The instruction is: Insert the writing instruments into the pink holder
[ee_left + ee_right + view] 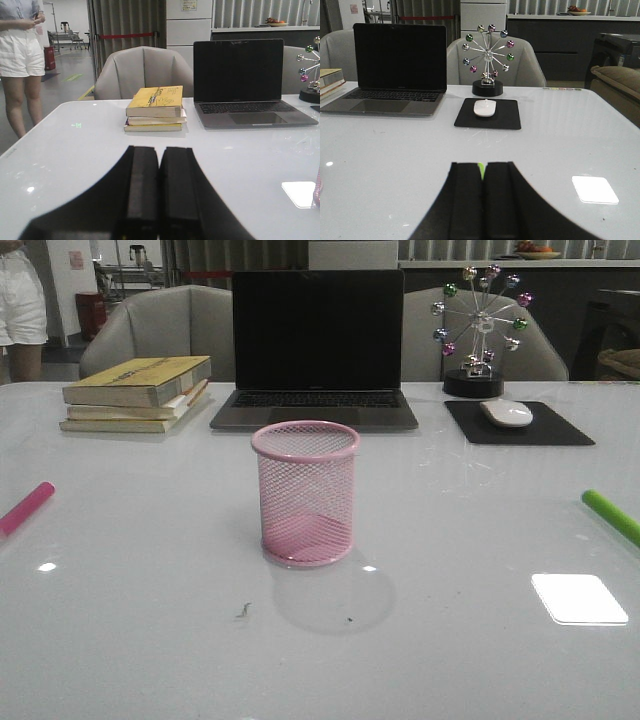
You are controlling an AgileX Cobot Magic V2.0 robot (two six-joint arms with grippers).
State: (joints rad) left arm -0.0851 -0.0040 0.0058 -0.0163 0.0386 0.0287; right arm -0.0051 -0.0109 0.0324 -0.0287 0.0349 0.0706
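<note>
Nearest, the empty pink holder waits centrally, magenta marker at nine o'clock, green marker at three, reachable by left gripper and right gripper, both closed empty.

Pink wire-mesh holder, glossy table, apparently glass

A glossy white worktop carries all items. The pink mesh holder stands upright at the centre. A magenta marker lies at the left edge; a green marker lies at the right edge. Along the far side are placed a stack of books, an open laptop, a black mouse pad bearing a white mouse, and a ball ornament.
</note>
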